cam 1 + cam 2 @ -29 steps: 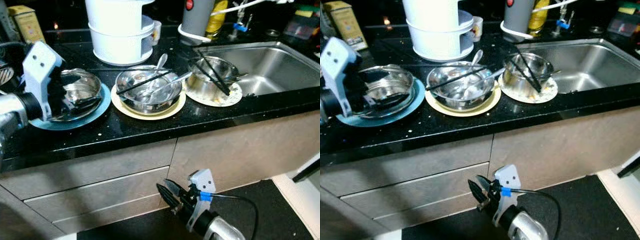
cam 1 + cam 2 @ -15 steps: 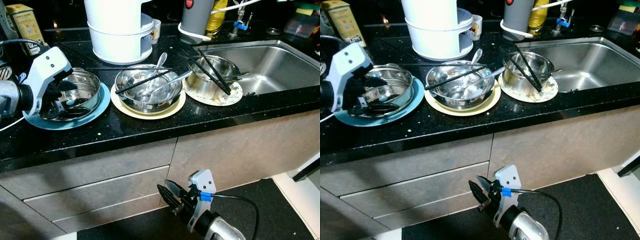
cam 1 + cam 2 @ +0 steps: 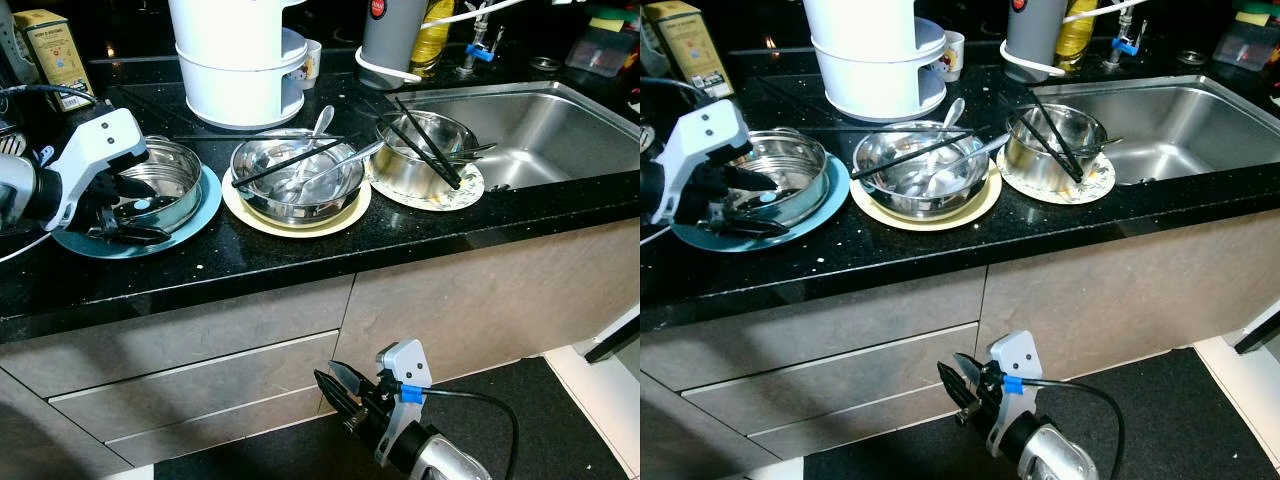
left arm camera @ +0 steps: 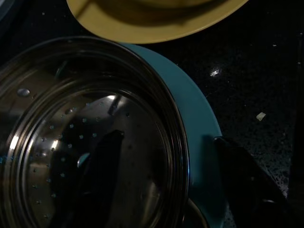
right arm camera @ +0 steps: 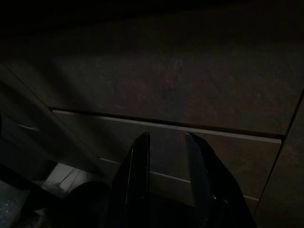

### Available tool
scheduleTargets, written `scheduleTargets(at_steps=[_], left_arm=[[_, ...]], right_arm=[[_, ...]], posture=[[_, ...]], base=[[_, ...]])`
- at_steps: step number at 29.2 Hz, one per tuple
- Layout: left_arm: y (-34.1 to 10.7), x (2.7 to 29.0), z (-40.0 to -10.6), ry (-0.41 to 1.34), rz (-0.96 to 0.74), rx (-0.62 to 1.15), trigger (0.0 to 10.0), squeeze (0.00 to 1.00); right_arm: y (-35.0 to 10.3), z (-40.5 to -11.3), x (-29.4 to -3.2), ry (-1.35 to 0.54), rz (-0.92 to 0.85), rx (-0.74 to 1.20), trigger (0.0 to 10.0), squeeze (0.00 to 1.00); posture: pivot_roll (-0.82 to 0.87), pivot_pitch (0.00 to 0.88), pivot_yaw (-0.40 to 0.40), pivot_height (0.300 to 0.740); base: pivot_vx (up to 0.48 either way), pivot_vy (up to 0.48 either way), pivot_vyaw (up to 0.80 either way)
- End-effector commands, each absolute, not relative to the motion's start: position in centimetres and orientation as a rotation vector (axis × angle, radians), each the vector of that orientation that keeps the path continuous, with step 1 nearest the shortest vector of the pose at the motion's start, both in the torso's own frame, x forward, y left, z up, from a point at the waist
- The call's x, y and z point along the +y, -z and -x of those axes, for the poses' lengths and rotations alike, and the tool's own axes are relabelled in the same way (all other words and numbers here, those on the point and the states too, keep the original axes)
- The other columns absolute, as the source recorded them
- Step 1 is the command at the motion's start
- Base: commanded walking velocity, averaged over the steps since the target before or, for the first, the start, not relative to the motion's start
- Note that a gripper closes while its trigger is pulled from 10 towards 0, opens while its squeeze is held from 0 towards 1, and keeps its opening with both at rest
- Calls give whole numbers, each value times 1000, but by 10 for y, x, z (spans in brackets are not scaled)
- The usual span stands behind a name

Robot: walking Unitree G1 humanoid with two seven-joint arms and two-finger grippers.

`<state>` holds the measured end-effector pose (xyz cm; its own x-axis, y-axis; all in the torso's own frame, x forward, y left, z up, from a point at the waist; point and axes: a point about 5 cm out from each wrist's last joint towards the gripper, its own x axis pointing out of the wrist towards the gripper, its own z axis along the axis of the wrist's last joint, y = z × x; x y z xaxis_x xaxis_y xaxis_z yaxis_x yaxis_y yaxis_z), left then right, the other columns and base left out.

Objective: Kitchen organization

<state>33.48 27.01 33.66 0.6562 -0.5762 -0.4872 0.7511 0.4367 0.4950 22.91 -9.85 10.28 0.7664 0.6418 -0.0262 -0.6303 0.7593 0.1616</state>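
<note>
The left hand (image 3: 128, 208) sits at the near left edge of the steel bowl (image 3: 165, 185) on the teal plate (image 3: 200, 215), its fingers spread wide, one finger (image 4: 102, 175) inside the bowl and the other (image 4: 242, 175) outside over the plate's rim, not closed on it. The bowl is shiny, round and straight-walled, with a perforated bottom, resting on the teal plate. Just beside it a wider steel bowl (image 3: 297, 180) on a yellow plate (image 3: 300, 222) holds a spoon and black chopsticks; a third steel bowl (image 3: 420, 150) stands on a white plate next to the sink (image 3: 540, 130). The right hand (image 3: 340, 392) hangs low before the grey drawer fronts (image 5: 190, 109), fingers slightly parted and holding nothing.
</note>
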Motion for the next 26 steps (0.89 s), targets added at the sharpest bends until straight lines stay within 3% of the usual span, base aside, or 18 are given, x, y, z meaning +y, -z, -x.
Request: scheduleTargets(at_steps=[1,26], left_arm=[[-340,277,-332,834,-779,293,0,0],[-344,281,-327,923,-847,365,0,0]], right_arm=[[-96,-225,-99,-694,-142,119,10000,0],[-94,-224,-98,-701,-135,121,10000,0]], posture=[[17,179,-31,740],[21,171,-30,740]], base=[[0,0,0],[0,0,0]])
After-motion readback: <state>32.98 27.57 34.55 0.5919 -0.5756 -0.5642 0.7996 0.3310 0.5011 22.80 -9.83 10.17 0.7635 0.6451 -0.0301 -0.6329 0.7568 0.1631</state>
